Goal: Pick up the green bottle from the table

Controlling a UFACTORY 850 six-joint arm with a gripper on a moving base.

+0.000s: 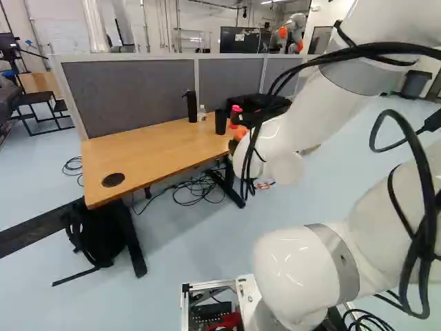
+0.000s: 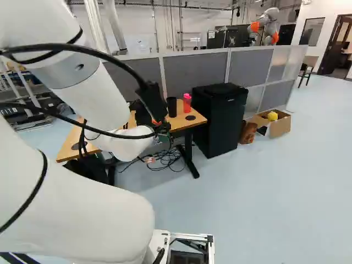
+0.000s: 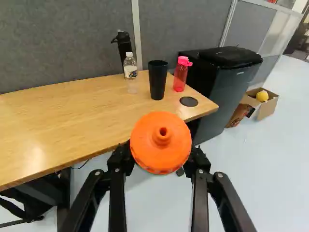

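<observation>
My gripper (image 2: 163, 130) is mostly hidden behind the arm's wrist in the right base view, near the table's front edge. In the wrist view the gripper (image 3: 161, 158) has its two fingers on opposite sides of a bottle (image 3: 161, 141), shut on it. The bottle's round orange cap faces the camera and covers nearly all of its body; a little dark green shows beside the gripper in the right base view. Beyond the held bottle lies the wooden table (image 3: 63, 121), and the bottle appears clear of its top.
On the table stand a black tumbler (image 3: 158, 79), a pink bottle (image 3: 181, 73), a clear bottle (image 3: 130, 72) and a black bottle (image 1: 191, 105). Grey partitions (image 1: 131, 96) rise behind. A black cabinet (image 2: 220, 118) adjoins the table's end; another robot (image 2: 267, 26) stands beyond the partitions.
</observation>
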